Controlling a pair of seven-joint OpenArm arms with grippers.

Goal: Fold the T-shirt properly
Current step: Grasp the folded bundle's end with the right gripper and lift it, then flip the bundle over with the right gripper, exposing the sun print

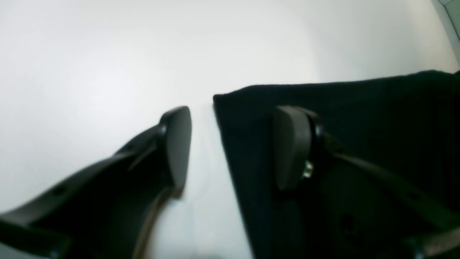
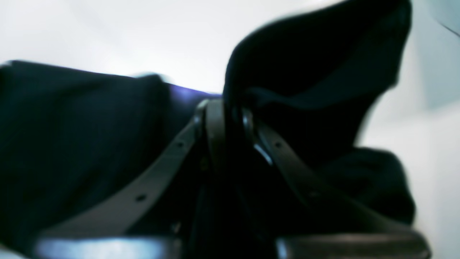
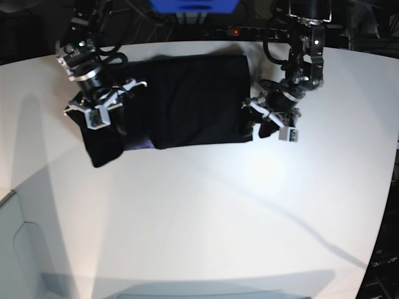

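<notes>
The black T-shirt (image 3: 202, 103) is being spread partly folded across the glossy white table (image 3: 206, 212), pinched by the closed right gripper (image 2: 230, 104); the left gripper (image 1: 230, 144) is being held wide, empty, at its edge.

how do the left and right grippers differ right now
The left gripper has its jaws spread wide, while the right gripper has its jaws closed on black cloth. The left gripper holds nothing, with the T-shirt's corner lying between its jaws; the right gripper pinches a raised fold of the shirt. Both are at the T-shirt.
</notes>
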